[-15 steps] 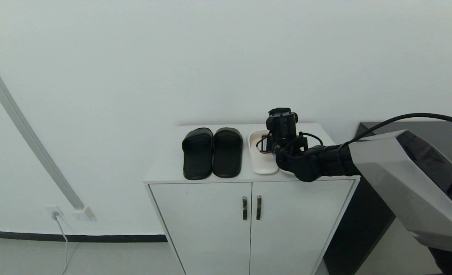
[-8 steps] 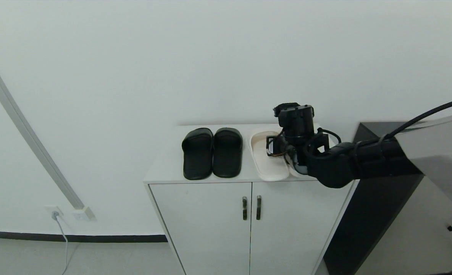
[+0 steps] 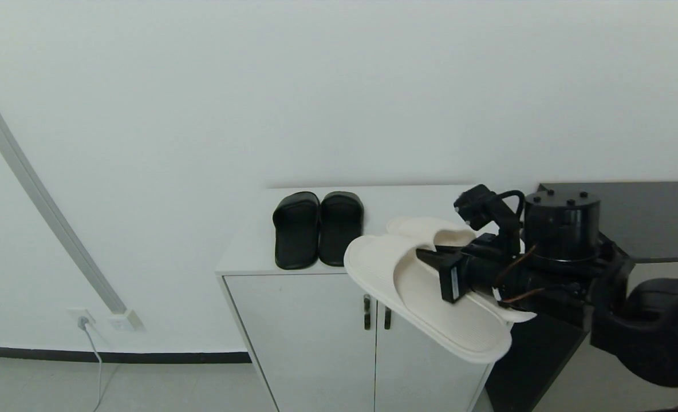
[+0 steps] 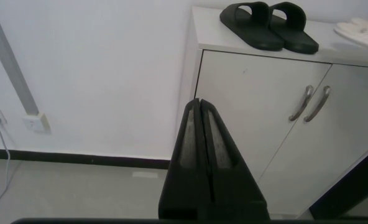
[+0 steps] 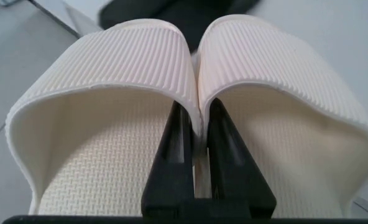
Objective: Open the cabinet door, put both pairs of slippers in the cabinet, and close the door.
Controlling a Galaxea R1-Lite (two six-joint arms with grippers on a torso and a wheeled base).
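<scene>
Before the closed cabinet (image 3: 310, 343), right pincer (image 3: 425, 256) pinches white slippers (image 3: 430, 303) aloft; left pincer (image 4: 200, 107) pressed together.

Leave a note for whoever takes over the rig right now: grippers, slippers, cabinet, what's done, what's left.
Right gripper: shut on the white slippers, pinching their inner edges, in the air before the cabinet doors.
Left gripper: shut, empty, low, facing the cabinet.
Black slippers: on the cabinet top. Doors closed.
Done: white pair grasped.
Left: open a door, stow both pairs, close it.
</scene>
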